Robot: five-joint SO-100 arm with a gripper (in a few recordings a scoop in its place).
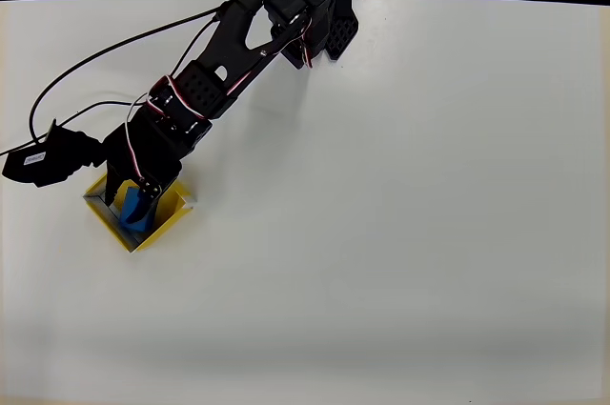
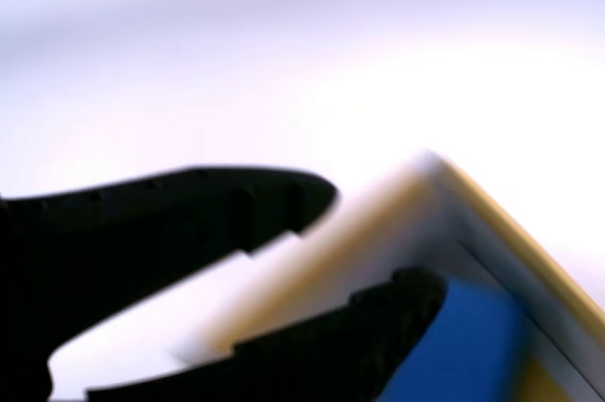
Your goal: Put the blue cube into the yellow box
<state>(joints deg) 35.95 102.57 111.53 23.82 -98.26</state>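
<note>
You are looking, in the overhead view, at the black arm (image 1: pixel 224 71) reaching from the table's (image 1: pixel 410 233) far edge toward its left side, where the gripper (image 1: pixel 136 201) is hanging over the yellow box (image 1: pixel 172 210) and hiding most of its floor. The blue cube (image 1: pixel 132 210) is sitting inside the box with a good part of it showing between the fingers, which are closing above it. The wrist view is blurring badly: dark fingers (image 2: pixel 340 345), a pale box rim (image 2: pixel 378 222) and a blue patch (image 2: pixel 463 345) cut off at the bottom edge.
</note>
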